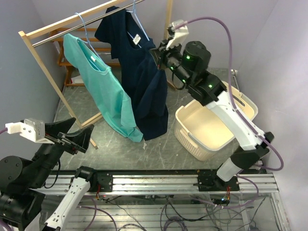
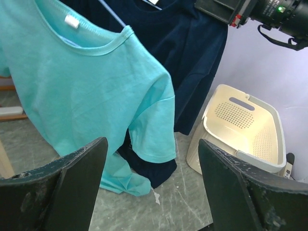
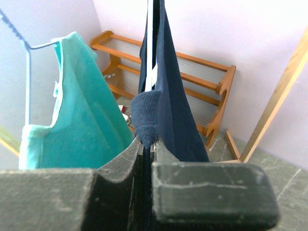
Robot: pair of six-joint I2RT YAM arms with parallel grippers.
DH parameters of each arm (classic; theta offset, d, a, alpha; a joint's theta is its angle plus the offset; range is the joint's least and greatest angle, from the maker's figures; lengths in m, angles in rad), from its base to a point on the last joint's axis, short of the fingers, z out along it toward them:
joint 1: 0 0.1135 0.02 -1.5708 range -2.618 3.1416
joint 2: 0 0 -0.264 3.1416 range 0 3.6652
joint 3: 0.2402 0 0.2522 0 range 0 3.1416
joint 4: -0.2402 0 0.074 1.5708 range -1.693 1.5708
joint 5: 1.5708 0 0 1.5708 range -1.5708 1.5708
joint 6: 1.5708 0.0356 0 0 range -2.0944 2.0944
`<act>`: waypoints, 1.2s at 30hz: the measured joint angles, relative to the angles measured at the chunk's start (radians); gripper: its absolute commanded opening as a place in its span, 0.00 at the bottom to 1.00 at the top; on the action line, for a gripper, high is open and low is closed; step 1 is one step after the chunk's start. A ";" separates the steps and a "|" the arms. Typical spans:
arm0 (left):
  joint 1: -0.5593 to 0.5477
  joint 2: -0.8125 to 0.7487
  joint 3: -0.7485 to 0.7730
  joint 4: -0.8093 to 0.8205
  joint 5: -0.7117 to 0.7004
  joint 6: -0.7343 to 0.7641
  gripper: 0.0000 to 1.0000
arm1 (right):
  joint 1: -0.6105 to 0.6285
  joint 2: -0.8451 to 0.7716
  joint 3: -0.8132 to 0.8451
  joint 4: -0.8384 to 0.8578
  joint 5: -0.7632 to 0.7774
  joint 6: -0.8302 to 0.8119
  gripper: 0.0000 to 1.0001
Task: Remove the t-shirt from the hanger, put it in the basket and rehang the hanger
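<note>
Lilac walls enclose a grey marbled table, a wooden garment rack spanning nine to twelve o'clock, a wooden shoe rack behind at eleven.

Left t-shirt beside right t-shirt on rail, basket right, shelf behind

Cream laundry basket on grey floor, wooden shoe rack by the wall.

Robotics lab test cell, fitted out as a laundry corner. Indicators: plain lilac walls; an aluminium mounting rail with loose cables exposed below it; a wooden garment rack carrying a navy t-shirt; a wooden shoe rack; a cream laundry basket.
</note>
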 measured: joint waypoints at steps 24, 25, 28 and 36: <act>-0.053 0.213 0.128 0.243 0.480 0.084 0.87 | -0.003 -0.880 -0.491 -0.595 -0.572 0.214 0.00; -0.056 0.221 0.128 0.243 0.499 0.085 0.87 | -0.003 -0.906 -0.499 -0.617 -0.601 0.224 0.00; -0.062 0.233 0.128 0.256 0.560 0.083 0.87 | -0.007 -0.984 -0.514 -0.659 -0.672 0.249 0.00; -0.067 0.228 0.074 0.319 0.743 0.037 0.86 | -0.018 -1.076 -0.573 -0.654 -0.825 0.315 0.00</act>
